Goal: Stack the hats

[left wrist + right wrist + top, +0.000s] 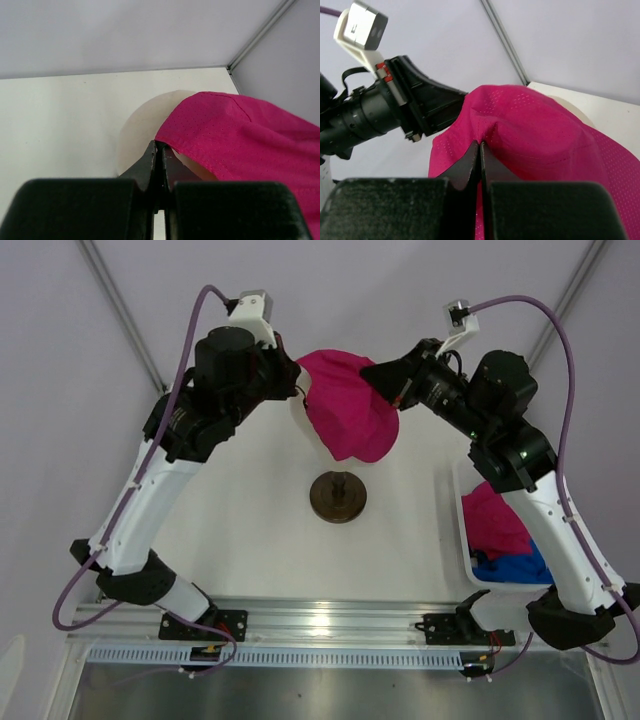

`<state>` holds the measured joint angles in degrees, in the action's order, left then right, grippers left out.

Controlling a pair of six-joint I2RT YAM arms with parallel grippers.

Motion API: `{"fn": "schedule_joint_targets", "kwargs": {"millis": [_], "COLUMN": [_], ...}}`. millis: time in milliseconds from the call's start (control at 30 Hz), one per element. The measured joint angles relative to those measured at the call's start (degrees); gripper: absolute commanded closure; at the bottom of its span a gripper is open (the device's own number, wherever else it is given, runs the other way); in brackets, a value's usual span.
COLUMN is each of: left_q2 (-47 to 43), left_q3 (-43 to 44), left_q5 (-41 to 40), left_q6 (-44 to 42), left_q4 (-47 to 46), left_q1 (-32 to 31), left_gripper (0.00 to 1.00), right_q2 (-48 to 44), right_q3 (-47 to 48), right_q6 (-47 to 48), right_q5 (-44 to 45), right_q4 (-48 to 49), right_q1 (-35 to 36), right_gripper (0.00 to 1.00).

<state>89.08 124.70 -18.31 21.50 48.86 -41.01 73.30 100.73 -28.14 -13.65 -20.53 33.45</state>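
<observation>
Magenta fabric fills the middle of the scene: the pink cap [347, 410] sits draped over the cream head [303, 428], at 12 o'clock from the dark round stand [337, 496] on the white table [250, 540]. Its brim hangs toward 6 o'clock.

The left gripper [299, 387] meets the cap from 9 o'clock. In the left wrist view its jaws are pressed together on the cap's lower edge [172, 145], with the head [142, 127] bare just behind them.

The right gripper [373, 372] comes in from 3 o'clock. In the right wrist view its jaws are pinched tight on a fold of the cap's crown [530, 135], and the left arm [395, 112] shows beyond the cap at 10 o'clock.

At 4 o'clock from the stand, well apart from it, a white bin [462, 540] holds bunched pink cloth [493, 518] on top of blue cloth [518, 566]. Their shapes cannot be made out.
</observation>
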Motion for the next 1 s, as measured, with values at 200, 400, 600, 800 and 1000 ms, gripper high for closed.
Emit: {"fn": "schedule_joint_targets", "kwargs": {"millis": [200,400,600,800,1000], "left_q2": [-6.4,-8.11,-8.09,-8.52,-9.68], "left_q3": [-7.89,-14.71,-20.61,-26.88,-32.44], "left_q5": [3.8,7.78,9.86,11.67,14.67], "left_q6": [1.55,3.13,4.42,5.77,6.62], "left_q4": [-2.12,-4.7,-6.84,-9.73,-12.07], "left_q1": [4.17,8.76,11.23,14.6,15.45], "left_gripper": [0.98,0.99,0.99,0.99,0.98], "right_q2": [4.52,10.54,14.71,14.93,13.79], "right_q3": [4.5,9.64,14.62,17.46,18.23], "right_q6": [1.75,3.19,3.96,5.77,7.39], "right_q5": [1.64,2.36,2.05,1.84,3.02], "right_q4": [-0.79,-3.43,-6.38,-9.35,-14.95], "right_q1": [0.92,1.38,1.38,1.31,0.63], "right_gripper": [1.0,1.0,0.54,0.06,0.0]}}
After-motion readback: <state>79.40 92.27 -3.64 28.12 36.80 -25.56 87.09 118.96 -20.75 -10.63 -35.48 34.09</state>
